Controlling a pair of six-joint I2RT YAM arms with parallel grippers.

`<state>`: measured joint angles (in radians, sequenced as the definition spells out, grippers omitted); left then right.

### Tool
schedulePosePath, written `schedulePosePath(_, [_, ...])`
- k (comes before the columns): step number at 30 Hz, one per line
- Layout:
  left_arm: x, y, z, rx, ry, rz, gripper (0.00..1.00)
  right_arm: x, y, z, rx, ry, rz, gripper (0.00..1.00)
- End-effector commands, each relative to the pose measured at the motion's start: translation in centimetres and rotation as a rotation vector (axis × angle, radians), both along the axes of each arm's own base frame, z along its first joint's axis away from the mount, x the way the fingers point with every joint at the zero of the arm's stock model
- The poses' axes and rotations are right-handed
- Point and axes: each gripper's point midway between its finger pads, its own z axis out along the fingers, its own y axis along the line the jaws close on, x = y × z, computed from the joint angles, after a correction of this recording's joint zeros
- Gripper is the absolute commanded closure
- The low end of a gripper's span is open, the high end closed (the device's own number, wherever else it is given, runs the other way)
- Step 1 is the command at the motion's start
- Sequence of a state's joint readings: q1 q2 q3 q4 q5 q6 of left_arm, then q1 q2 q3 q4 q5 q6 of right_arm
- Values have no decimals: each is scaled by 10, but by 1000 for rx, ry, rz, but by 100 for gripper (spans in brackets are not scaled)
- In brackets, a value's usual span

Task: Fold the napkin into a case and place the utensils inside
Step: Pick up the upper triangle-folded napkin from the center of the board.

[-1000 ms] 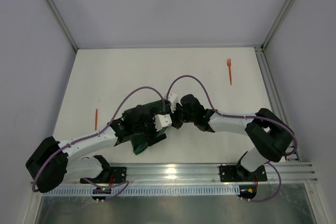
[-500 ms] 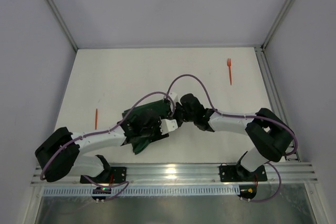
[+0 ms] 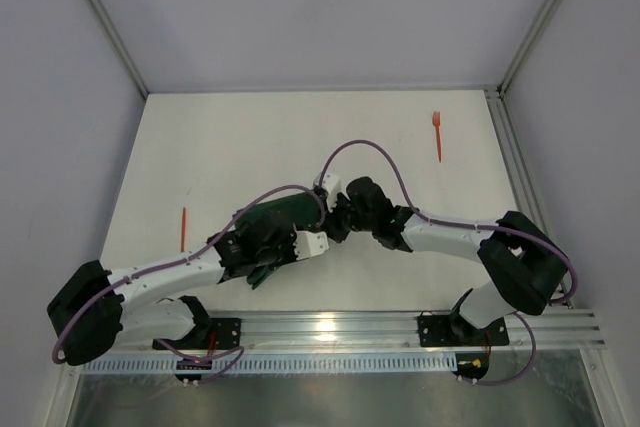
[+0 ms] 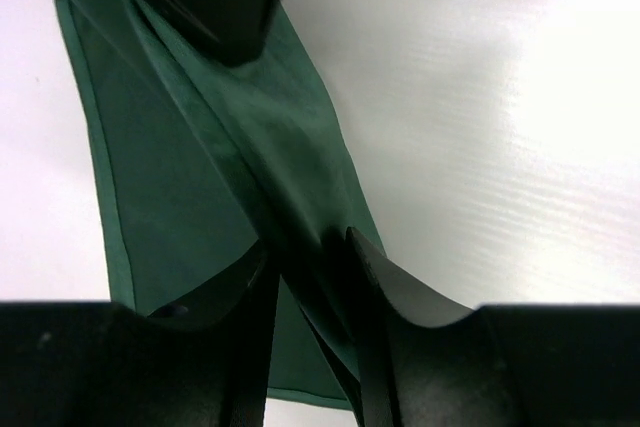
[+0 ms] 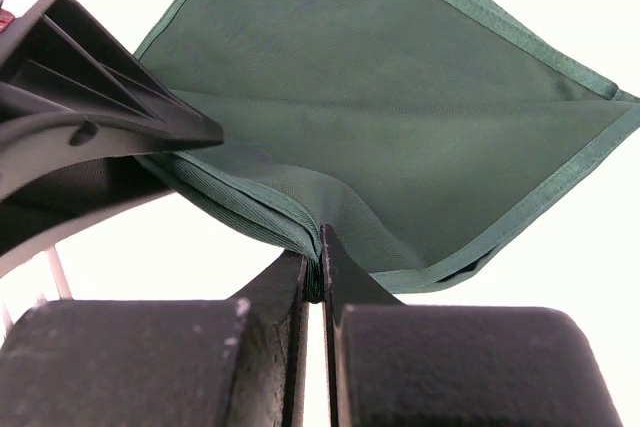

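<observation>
**Napkin held at mid-fold between both arms; utensils lie on the bench outside it**

The napkin (image 3: 275,219) lies on the bench (image 3: 250,137) near the front edge, a little left of centre, between the two wrists. It is partly folded, with layers doubled over one another and a hemmed corner lying flat on the surface. One ridge of cloth is raised off the bench.

Right jaws: clenched on the napkin. In the right wrist view the fingers (image 5: 275,297) are pressed nearly together, with the stacked edges of several cloth layers pinched between them.

Left jaws: partly apart, straddling the raised ridge of the napkin. In the left wrist view the fingers (image 4: 390,347) stand on either side of the cloth, which fills the gap between them. Whether they press it firmly cannot be told.

The two sets of jaws stand close together over the right-hand end of the cloth.

The fork (image 3: 437,135) lies at the far right of the bench, well apart from the napkin. The second utensil (image 3: 183,227) lies near the left edge, beside the left arm and clear of the cloth.
</observation>
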<state>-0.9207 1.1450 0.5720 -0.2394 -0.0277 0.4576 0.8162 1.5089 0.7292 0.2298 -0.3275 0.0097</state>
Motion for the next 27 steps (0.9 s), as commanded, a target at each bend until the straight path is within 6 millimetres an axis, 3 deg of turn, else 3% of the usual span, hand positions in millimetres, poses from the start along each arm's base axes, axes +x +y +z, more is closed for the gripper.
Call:
schedulePosePath(1, [-9,25,-20,137,28,-29,67,1,1,17,39,-39,0,96])
schedulePosePath(10, [-18,45,-26,244,36,-84,69,0,-1,20,41,-43,-2,96])
schedulePosePath(23, [-37,91,-39,348,73,-34,78,-2,-4,15,24,-55,15,96])
schedulePosePath(27, [-36,96,-37,341,81,-5,83,-4,-5,14,22,-51,21,96])
